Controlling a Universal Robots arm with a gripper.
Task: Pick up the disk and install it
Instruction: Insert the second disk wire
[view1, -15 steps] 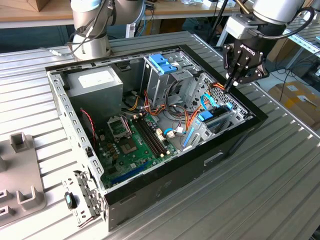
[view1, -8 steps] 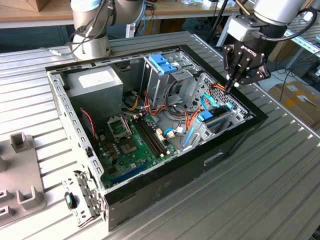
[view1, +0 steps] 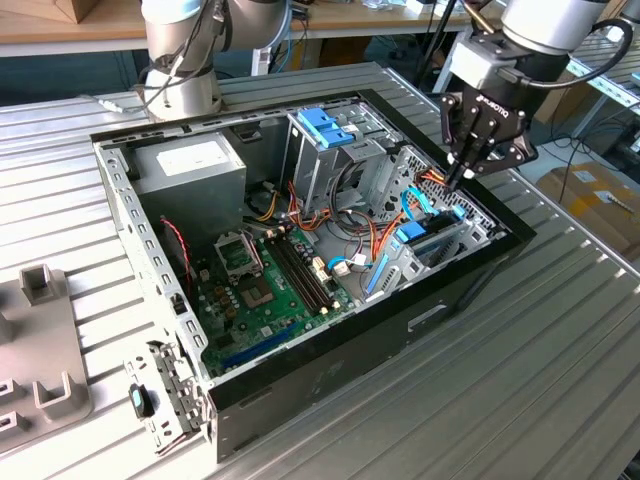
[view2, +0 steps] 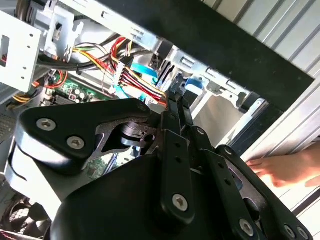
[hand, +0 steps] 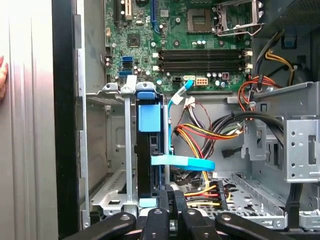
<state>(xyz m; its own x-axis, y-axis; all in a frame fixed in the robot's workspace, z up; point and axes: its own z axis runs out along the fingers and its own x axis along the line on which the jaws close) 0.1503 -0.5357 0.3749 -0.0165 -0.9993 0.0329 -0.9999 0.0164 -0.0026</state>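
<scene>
In the second wrist view the gripper (view2: 176, 97) hangs over the computer case (view2: 240, 45), its black fingers pressed together above bundled coloured wires (view2: 137, 77). A person's hand (view2: 287, 167) rests outside the case.

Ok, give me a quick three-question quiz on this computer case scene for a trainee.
1. True or false: the motherboard lies exposed in the open case.
2. The gripper hangs over: A) the power supply, B) the disk standing in its bay, C) the table outside the case.
3. Fill in: the disk's carrier is light ____.
Key: 1 true; 2 B; 3 blue.
</scene>
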